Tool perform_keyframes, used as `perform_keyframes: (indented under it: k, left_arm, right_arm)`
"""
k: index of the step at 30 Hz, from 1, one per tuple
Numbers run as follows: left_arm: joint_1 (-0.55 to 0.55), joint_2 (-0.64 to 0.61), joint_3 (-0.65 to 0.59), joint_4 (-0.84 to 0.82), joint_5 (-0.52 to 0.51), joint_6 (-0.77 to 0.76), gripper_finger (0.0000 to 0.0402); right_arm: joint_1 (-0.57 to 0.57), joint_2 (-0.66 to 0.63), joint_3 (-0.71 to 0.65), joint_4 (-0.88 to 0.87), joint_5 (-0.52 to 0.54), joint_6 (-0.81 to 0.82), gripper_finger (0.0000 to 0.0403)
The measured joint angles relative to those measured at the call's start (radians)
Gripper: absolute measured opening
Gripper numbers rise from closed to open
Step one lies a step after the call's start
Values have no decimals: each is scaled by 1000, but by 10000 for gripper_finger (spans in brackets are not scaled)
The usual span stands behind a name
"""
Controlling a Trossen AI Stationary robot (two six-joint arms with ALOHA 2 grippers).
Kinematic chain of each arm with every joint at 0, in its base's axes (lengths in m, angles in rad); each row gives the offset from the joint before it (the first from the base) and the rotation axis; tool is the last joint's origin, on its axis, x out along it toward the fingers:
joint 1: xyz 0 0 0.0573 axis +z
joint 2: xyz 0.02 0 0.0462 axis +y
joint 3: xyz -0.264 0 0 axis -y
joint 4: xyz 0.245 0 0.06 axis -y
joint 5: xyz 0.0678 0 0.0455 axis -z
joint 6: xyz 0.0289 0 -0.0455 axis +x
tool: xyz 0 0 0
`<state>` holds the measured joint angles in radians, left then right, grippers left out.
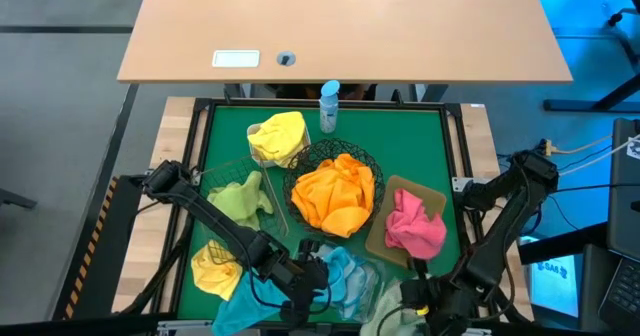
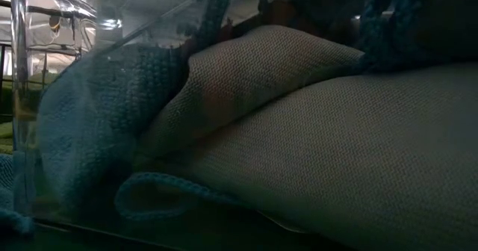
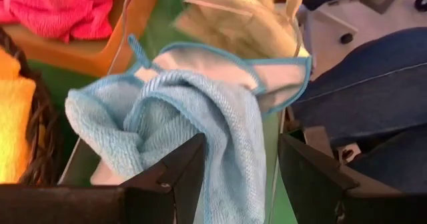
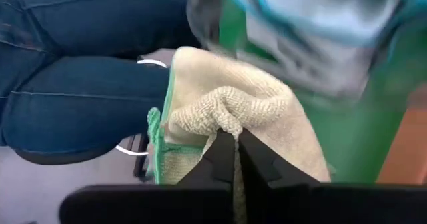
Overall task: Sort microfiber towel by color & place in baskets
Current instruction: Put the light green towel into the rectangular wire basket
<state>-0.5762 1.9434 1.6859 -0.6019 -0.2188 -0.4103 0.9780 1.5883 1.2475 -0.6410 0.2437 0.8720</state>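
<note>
Green matting covers my work table, and a person in blue jeans sits just past its near edge. My right gripper is clenched on a fold of the pale green fuzzy towel at the near right corner, pinching a raised ridge, I judge so the cloth lifts in one piece. My left gripper stands released over the light blue fuzzy towel, one finger either side of a hanging fold, near centre by the clear plastic tray.

Farther out, the sorting shows: orange towels fill the round black wire bowl, a pink one lies on the tan rectangular tray, a yellow one in the small white tub at the far left. Another pale green towel lies at the left, and a yellow towel waits loose near left.
</note>
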Motion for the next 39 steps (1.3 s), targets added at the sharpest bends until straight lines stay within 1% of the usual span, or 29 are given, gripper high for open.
perform_keyframes:
  k: [6,11,16,21,27,32,39]
  left_arm:
    - [0,0,0,43,0,40,181]
    - [0,0,0,149,-15,79,181]
    - [0,0,0,272,-80,133,181]
    - [18,0,0,367,-90,134,181]
    - [50,0,0,427,-87,133,181]
    - [64,0,0,433,-9,127,181]
    - [59,0,0,432,38,123,181]
  right_arm:
    - [-51,0,116,-15,11,-199,2]
    - [-101,-1,218,-12,20,-340,3]
    - [-151,-1,279,-13,20,-460,4]
    - [-198,-1,292,-7,18,-514,4]
    - [-237,-1,292,-5,19,-563,4]
    - [-248,-1,293,-32,30,-567,4]
    - [-245,-2,293,-177,6,-557,4]
